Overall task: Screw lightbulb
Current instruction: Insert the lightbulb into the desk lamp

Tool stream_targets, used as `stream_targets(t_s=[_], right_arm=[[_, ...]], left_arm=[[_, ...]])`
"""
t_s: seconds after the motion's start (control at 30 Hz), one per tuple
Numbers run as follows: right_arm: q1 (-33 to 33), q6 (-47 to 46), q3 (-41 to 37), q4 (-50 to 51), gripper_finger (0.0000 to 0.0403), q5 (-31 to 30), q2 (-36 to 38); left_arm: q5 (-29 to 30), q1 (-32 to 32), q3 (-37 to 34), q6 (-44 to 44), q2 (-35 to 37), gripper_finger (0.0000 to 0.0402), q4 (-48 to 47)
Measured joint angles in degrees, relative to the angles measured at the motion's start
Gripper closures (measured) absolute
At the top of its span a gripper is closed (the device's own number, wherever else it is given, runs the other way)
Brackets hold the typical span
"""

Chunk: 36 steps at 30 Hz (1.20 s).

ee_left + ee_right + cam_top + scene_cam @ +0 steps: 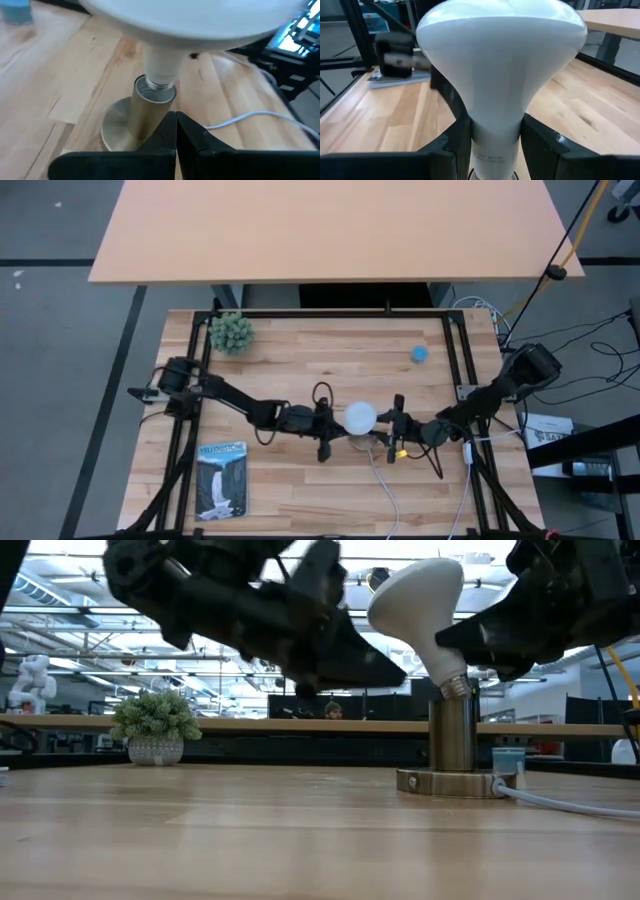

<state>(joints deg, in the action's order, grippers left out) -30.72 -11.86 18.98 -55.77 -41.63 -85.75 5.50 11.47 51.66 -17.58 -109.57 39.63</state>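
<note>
The white lightbulb [360, 417] stands tilted over the silvery socket [452, 735], dome up. Its grey screw base [456, 686] is at the mouth of the socket's post. My right gripper [495, 145] comes in from the table's right and is shut on the bulb. My left gripper [175, 129] reaches in from the table's left, shut and holding nothing. Its tip [398, 672] is close beside the bulb's neck and the post's top, and the low view shows a gap between them. The socket's round foot [450, 782] rests flat on the table. My right gripper pinches the bulb's narrow neck [495, 131], just under the flare of the dome, between its two fingers [542, 142]. The fingers come nearly level from the table's right, across the neck. The bulb leans with its dome toward the table's left and its screw base [159, 84] at the socket's mouth.
A white cord [385, 485] runs from the socket toward the table's near edge. At the far left stands a small potted plant [231, 333], and a blue object [419, 353] is at the far right. A picture booklet [221, 478] lies near left. Black frame rails [455, 350] border the table.
</note>
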Motion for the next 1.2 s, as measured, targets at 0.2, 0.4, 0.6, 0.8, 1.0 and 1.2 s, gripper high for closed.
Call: stream_targets(t_s=[0.2,0.4,0.6,0.8,1.0,1.2], right_arm=[[-0.02,-0.14,0.02,-2.91,0.0272,-0.01,-1.39],[0.0,-1.26,0.0,-0.59,0.0272,-0.02,-1.41],[0.14,-2.49,0.0,2.11,0.0256,-0.04,-1.41],[0.86,-2.66,0.0,3.48,0.023,-0.39,-1.36],[0.87,-2.29,0.0,3.65,0.0225,-0.02,-1.36],[0.87,-2.68,0.0,3.95,0.0224,0.02,-1.36]], left_arm=[[-0.4,-0.38,2.47,1.52,-2.77,0.0401,-0.26],[-0.57,-1.12,2.47,3.13,-2.47,0.0401,-0.03],[-0.55,-3.46,2.47,3.12,-2.46,0.0401,0.76],[-2.46,-4.93,2.45,3.2,-2.46,0.0401,3.97],[-3.4,-5.09,2.45,3.32,-2.46,0.0401,5.18],[-3.45,-5.08,2.45,3.29,-2.46,0.0401,6.94]])
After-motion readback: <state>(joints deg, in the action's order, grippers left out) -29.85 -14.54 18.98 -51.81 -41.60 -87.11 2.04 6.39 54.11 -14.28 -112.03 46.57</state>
